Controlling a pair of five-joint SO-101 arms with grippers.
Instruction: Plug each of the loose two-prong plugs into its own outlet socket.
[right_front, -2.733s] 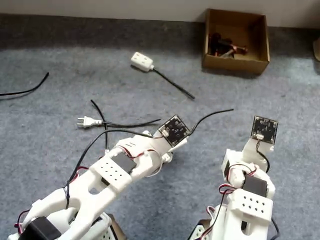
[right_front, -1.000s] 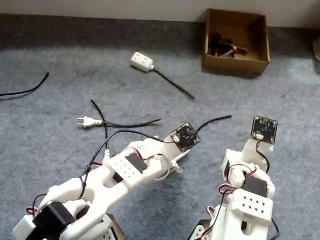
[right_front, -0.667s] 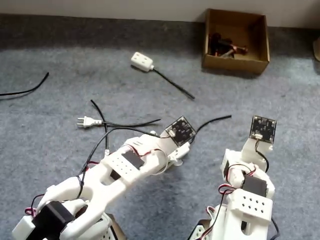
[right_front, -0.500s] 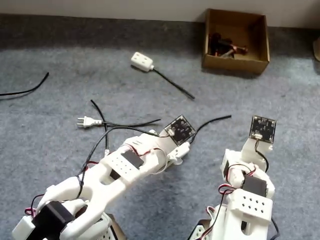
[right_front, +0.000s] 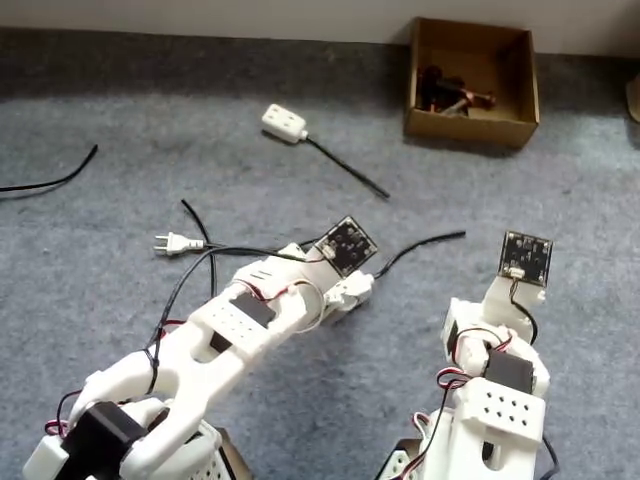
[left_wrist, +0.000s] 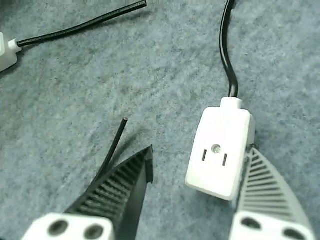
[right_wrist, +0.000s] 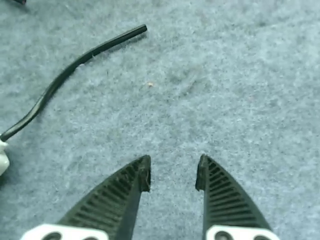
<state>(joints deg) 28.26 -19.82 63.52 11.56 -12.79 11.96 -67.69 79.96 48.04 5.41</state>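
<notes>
Two sockets are laid on the grey carpet (right_front: 100, 300). The near socket (left_wrist: 220, 147), white with its slotted face turned toward the wrist camera, is positioned between the fingers of the left gripper (left_wrist: 199, 152). The jaws are spread apart; the socket lies against one finger and a gap is left to the other, so it is not clamped. A black cord (left_wrist: 226, 45) is attached to the end of this socket that points away from the gripper. The far socket (right_front: 284, 122) is located well apart, nearer the wall, with the far cord (right_front: 345, 168) trailing from it toward the middle of the carpet. One plug (right_front: 170, 243), white with two prongs, is located to the left of the left arm, unplugged, its prongs pointed away from the near socket. The right gripper (right_wrist: 172, 172) is held over bare carpet with its fingers apart and nothing between them. A cardboard box (right_front: 470, 130) holding small items is placed at the far right.
</notes>
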